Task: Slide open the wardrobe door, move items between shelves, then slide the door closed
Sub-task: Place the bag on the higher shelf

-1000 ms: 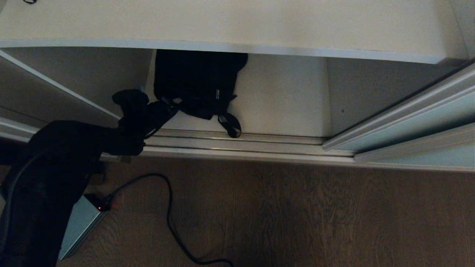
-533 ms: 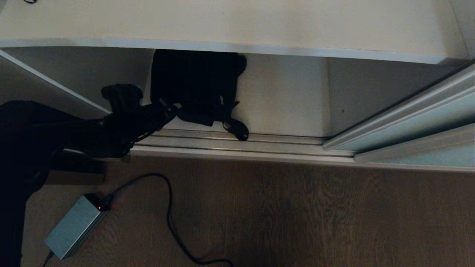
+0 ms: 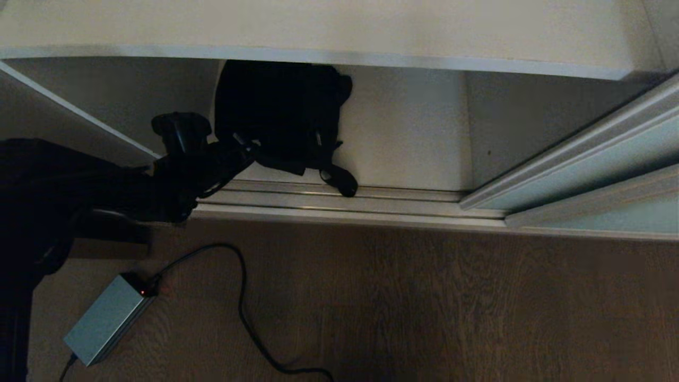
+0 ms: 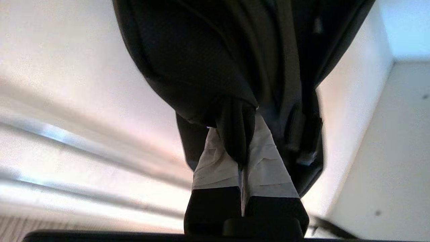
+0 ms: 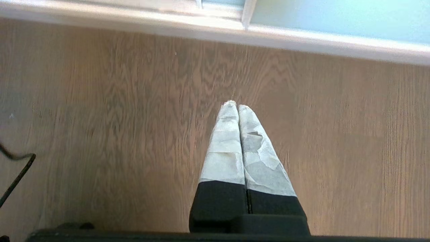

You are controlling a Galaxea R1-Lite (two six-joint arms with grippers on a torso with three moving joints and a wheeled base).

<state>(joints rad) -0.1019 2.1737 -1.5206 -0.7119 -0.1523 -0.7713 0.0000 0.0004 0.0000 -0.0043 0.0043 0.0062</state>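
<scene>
Head view: a wardrobe is seen from above with its sliding door [image 3: 594, 175] pushed aside to the right, so the opening step is judged done. A floppy black bag [image 3: 281, 114] is seen in the lower compartment, just under the front edge of a white upper shelf [image 3: 339, 26], with one loop strap trailing onto the metal floor track [image 3: 339, 204]. The left gripper [image 3: 246, 151] is reached in from the left and is clamped on a fold of the bag; in the left wrist view the taped fingers [image 4: 218, 161] are pinched together around dark fabric. The bag is not yet set on another shelf, and the door is left to be closed. The right gripper [image 5: 234, 106] is held shut and empty over the wooden floor [image 5: 100, 117]. A grey power brick [image 3: 103, 321] with a cable lies on the floor at near left.
</scene>
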